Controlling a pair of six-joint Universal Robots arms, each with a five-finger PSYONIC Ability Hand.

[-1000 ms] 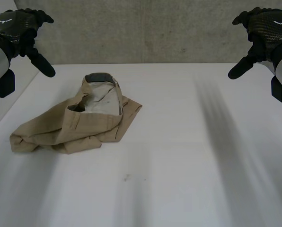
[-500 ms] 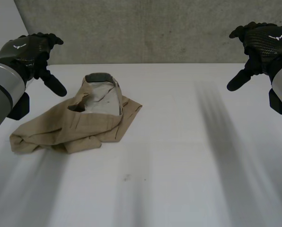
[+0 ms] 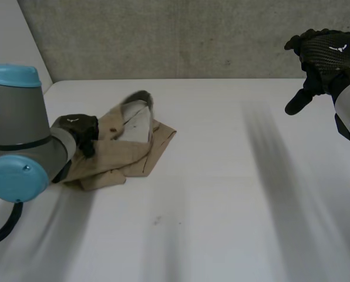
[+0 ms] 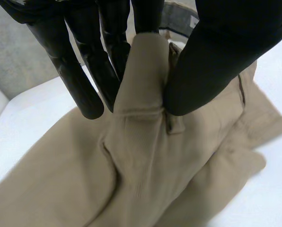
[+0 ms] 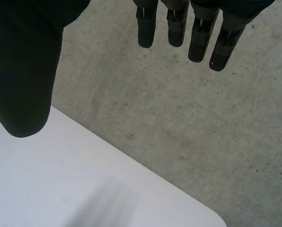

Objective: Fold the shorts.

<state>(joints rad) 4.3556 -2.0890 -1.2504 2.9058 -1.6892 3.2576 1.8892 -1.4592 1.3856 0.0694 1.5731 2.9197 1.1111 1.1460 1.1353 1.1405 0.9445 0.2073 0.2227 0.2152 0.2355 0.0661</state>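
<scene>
Fingers [image 4: 86,80] and thumb of the left hand [image 3: 78,130] were clamped on a raised ridge of tan cloth close to the waistband [image 4: 179,16], pinching it between them, so that hand had the shorts [image 3: 131,147] in its grip. Widest of all, the white table [image 3: 234,211] spread beneath. The shorts sat crumpled on its left side, well apart from the right hand [image 3: 323,53]. That one hung in the air over the far right of the table, its fingers [image 5: 198,35] straight and spread, holding nothing. By the look of the heap, folding was barely begun, and the garment wanted spreading flat first. The pinch looked thin, so a slow, low pull outward seemed the wise play. The right hand could then come across for the opposite edge. A jerk risked slipping the cloth free or bunching it worse.
</scene>
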